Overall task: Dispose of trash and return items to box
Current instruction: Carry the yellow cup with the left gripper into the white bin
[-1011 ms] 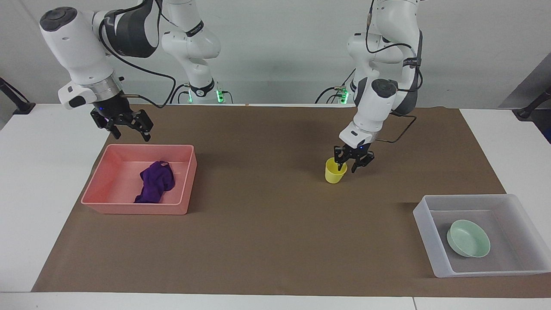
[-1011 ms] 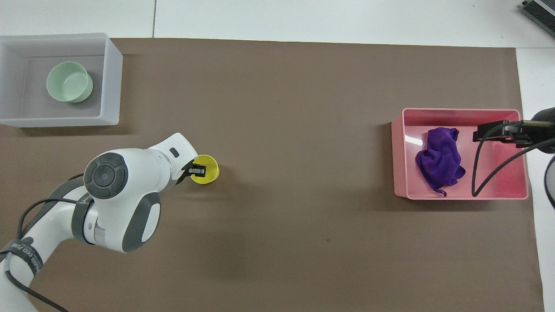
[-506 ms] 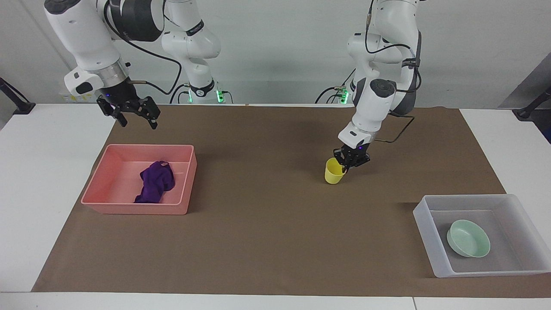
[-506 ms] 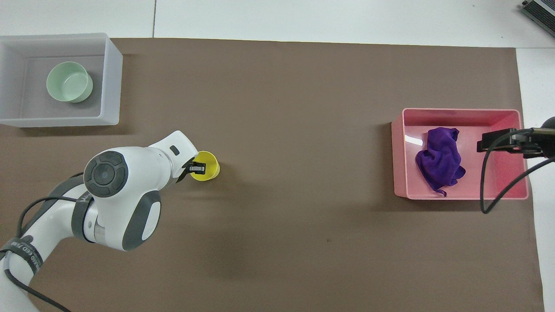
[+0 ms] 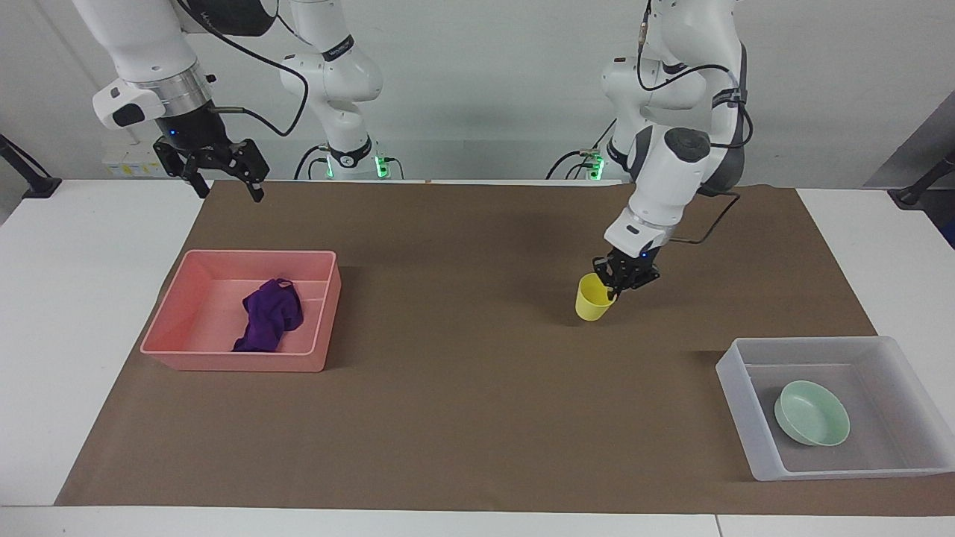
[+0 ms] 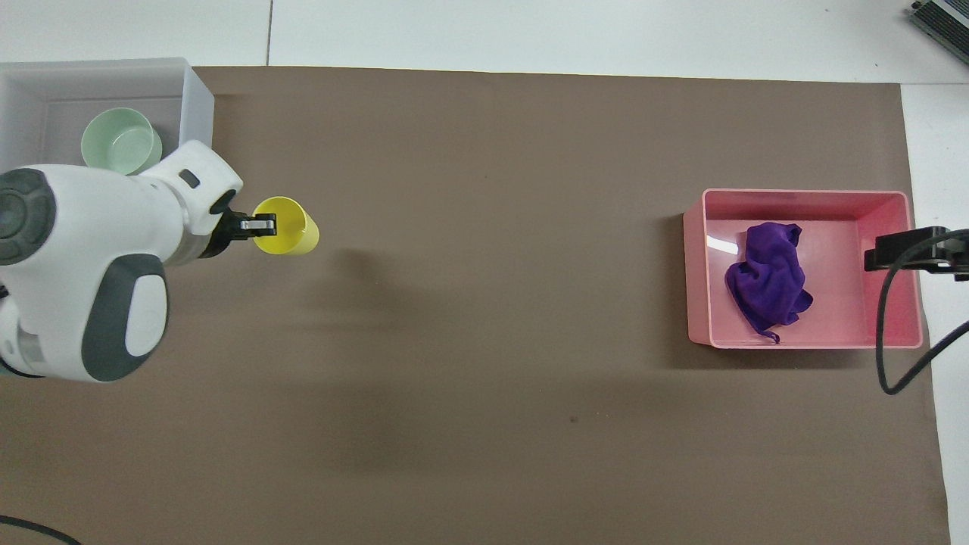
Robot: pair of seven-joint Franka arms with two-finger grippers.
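My left gripper (image 5: 618,286) is shut on the rim of the yellow cup (image 5: 593,298) and holds it a little above the brown mat. It also shows in the overhead view (image 6: 261,225), with the cup (image 6: 286,227) beside the translucent box (image 6: 195,113). The mint-green bowl (image 5: 812,412) sits in that box (image 5: 735,380). It shows in the overhead view too (image 6: 121,142). The purple rag (image 5: 268,324) lies in the pink bin (image 5: 257,253). My right gripper (image 5: 229,192) is open, empty and raised. In the overhead view it (image 6: 908,253) is over the pink bin's (image 6: 802,195) end wall, beside the rag (image 6: 768,284).
A brown mat (image 5: 448,418) covers most of the white table (image 5: 82,298). The pink bin stands toward the right arm's end, the translucent box toward the left arm's end and farther from the robots. A black cable (image 6: 886,363) hangs from the right arm.
My left gripper closed on the cup's rim, then lifted it and carried it toward the translucent box. My right gripper rose and drew back from the pink bin.
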